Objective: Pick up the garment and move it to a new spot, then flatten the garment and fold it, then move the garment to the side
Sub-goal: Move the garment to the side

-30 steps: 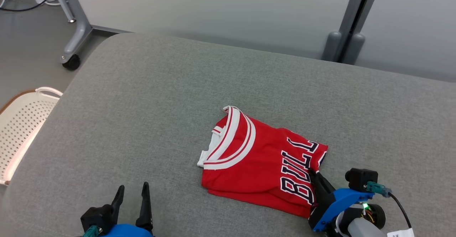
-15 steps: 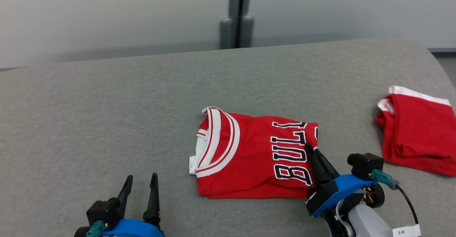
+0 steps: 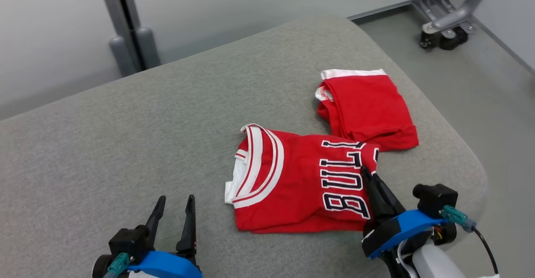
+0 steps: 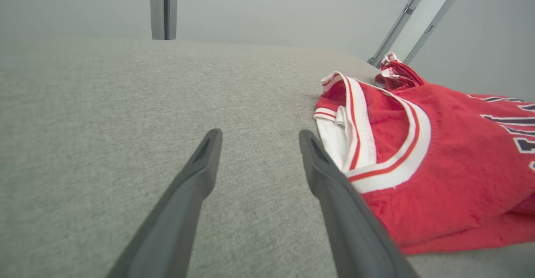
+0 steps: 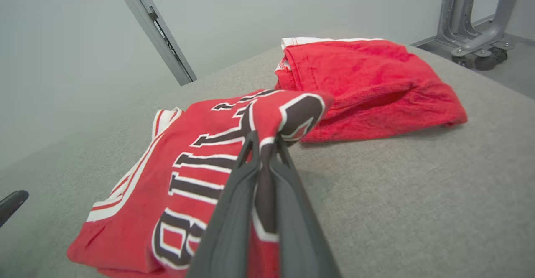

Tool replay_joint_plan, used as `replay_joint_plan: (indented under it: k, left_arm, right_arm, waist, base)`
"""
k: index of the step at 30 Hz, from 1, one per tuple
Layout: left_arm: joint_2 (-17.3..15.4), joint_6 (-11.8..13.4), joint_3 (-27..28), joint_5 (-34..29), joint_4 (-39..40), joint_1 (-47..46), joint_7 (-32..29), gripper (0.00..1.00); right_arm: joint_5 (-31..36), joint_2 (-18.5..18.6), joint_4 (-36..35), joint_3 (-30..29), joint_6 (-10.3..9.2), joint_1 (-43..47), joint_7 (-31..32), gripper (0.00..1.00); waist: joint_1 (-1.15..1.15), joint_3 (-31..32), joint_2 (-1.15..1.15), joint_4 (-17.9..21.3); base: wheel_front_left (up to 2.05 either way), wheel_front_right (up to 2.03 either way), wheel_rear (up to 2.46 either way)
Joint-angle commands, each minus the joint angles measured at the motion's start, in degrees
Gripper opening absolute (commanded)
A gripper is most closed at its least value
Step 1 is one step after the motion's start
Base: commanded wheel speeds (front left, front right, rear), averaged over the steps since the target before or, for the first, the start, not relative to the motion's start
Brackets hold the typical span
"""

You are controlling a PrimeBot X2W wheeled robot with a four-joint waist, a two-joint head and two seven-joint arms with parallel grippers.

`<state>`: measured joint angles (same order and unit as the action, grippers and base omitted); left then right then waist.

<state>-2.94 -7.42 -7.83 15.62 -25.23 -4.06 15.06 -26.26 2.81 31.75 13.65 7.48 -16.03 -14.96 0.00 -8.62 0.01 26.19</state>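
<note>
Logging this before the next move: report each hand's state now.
Left hand: open, holding nothing.
Right hand: closed on the lettered edge of the jersey.

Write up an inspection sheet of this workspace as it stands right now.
Surface: grey fabric-covered table, flat, with rounded corners.
Job's things: red jersey, folded, dark lettering facing up, its right edge pinched and slightly lifted.
Clutter: second red garment, folded, just beyond the jersey; whether the two touch cannot be told.
Grippers: left gripper open, over bare fabric left of the jersey; right gripper shut on the jersey.
Cables: black cable looping from the right wrist.
Surroundings: grey post behind the table; wheeled metal frame on the floor to the right.
</note>
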Motion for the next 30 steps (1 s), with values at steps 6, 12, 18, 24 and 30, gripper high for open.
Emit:
replay_joint_plan:
  k: [6, 12, 18, 24, 30]
  left_arm:
    - [-0.5, -0.1, -1.4, -1.1, 0.3, -0.9, 0.1, 1.00]
    - [-2.9, -0.1, -2.8, -0.7, 0.2, -2.0, 0.1, 1.00]
    - [-5.2, -0.1, -2.1, 0.4, -0.4, -2.2, 0.1, 1.00]
    - [-6.0, -0.1, -1.1, 0.8, -0.8, -2.3, 0.1, 1.00]
    - [-5.0, -0.1, 3.0, -0.2, -0.8, -3.2, 0.1, 1.00]
  right_arm:
    - [10.4, 0.2, 0.1, -4.6, 0.03, -6.2, -0.3, 0.00]
    - [26.3, 0.1, 4.1, -20.8, 0.03, -16.0, 0.3, 0.00]
    - [44.5, 0.5, 1.7, -40.3, 0.02, -20.3, 3.5, 0.22]
    - [53.9, 0.0, -4.0, -51.2, 0.04, -21.7, 2.0, 1.00]
    - [43.3, 0.3, -0.6, -46.1, 0.02, -20.1, -0.1, 1.00]
  waist:
    - [0.00, -2.1, -0.01, -0.4]
    - [0.00, -4.5, -0.01, -5.7]
    - [0.00, -5.9, -0.01, -10.7]
    - [0.00, -6.0, -0.01, -13.4]
    - [0.00, -4.4, -0.01, -15.4]
  base:
    - [0.00, 0.00, 0.00]
    - [0.00, 0.00, 0.00]
    - [0.00, 0.00, 0.00]
    - [0.00, 0.00, 0.00]
    - [0.00, 0.00, 0.00]
